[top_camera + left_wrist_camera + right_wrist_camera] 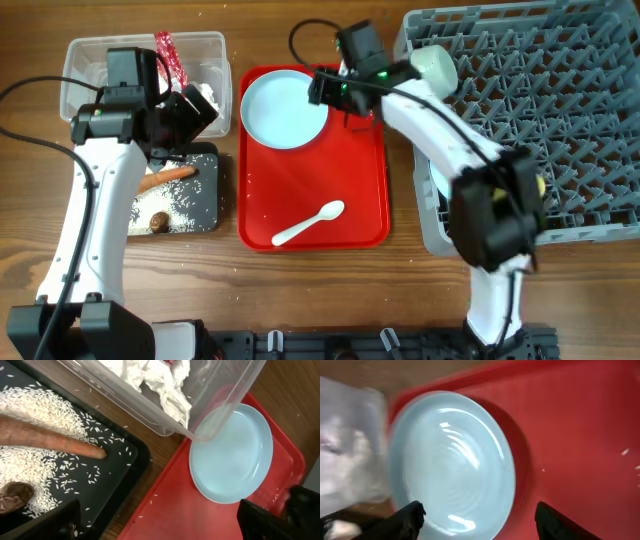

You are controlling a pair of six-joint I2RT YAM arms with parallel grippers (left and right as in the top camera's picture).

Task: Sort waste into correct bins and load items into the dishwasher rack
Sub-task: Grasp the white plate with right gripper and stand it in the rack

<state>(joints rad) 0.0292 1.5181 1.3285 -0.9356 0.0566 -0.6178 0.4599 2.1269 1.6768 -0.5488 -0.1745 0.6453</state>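
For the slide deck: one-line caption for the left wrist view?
Carrot and white grains in black bin, tissue in clear bin, light blue plate on red tray.

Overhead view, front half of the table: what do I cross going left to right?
First the black tub with the carrot in it → red tray with the white spoon on it → grey dishwasher rack.

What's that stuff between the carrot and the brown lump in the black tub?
Loose white grains scattered on the black tub floor, clearest in the left wrist view.
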